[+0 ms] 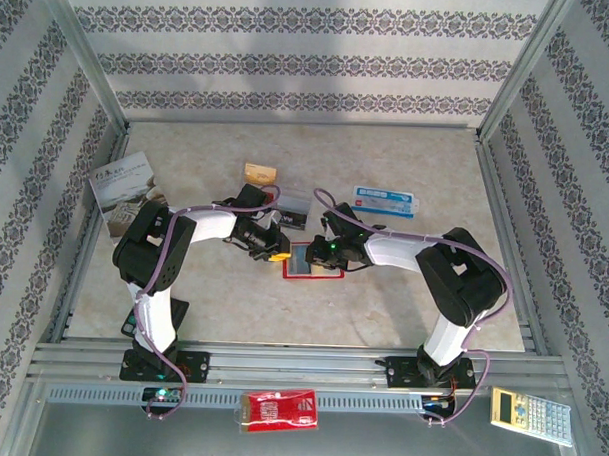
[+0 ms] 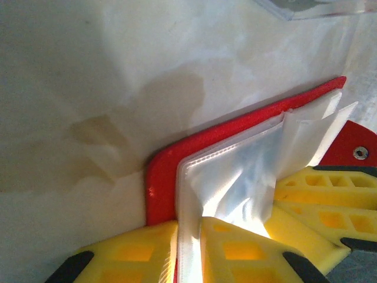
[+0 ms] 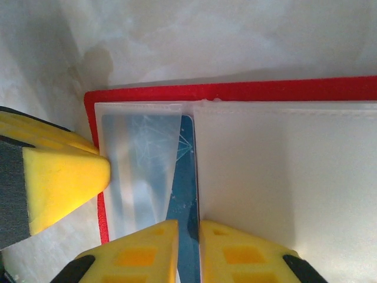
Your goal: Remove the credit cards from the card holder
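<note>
While closing left gripper on a pocket edge of card holder (image 1: 305, 260), holding right gripper open over blue card (image 3: 185, 194), leaving table (image 1: 232, 296) open beyond red rim.

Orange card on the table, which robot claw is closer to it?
Left. The left gripper is at the left side of the card holder, just below the orange-yellow card in the top view; the right gripper is open over the holder farther right.
</note>
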### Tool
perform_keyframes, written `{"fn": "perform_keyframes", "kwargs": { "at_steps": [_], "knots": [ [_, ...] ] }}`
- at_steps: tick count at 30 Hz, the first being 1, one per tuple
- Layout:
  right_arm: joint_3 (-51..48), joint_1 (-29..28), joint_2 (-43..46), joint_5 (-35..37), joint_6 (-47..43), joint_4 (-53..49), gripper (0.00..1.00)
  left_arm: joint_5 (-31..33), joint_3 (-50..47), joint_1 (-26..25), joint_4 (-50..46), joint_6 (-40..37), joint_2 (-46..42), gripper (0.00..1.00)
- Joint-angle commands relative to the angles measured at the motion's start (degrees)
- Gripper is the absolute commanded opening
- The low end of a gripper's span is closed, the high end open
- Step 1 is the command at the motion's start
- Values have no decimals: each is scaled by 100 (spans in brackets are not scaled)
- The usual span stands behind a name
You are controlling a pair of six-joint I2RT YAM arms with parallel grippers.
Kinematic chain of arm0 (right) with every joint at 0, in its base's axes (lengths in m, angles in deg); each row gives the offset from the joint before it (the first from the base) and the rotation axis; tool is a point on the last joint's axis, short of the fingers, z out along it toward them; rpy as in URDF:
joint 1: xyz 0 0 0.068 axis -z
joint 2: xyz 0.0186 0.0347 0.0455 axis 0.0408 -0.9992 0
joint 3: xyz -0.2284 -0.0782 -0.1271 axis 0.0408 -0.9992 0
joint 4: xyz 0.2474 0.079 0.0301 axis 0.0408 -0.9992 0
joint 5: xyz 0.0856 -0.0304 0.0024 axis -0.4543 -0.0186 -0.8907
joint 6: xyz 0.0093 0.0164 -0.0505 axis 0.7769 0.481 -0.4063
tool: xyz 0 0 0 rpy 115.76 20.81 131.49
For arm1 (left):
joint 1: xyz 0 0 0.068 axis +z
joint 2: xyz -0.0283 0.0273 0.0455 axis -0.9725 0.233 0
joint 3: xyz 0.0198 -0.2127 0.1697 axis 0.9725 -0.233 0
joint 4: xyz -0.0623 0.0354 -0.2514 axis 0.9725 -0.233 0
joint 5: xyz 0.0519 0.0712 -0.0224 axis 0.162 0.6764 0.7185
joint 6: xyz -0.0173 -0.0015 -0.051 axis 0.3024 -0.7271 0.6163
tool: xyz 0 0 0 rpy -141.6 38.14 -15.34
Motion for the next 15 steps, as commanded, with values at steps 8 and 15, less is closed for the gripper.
{"fn": "perform_keyframes", "kwargs": {
  "at_steps": [8,15],
  "knots": [
    [383,-206,-383,1062,-40,-1169,22,386,-376,-210,95,-4,655,16],
    [517,-360,-532,1045,-174,-1246,28,362,-368,-208,111,-3,661,16]
  ]
}}
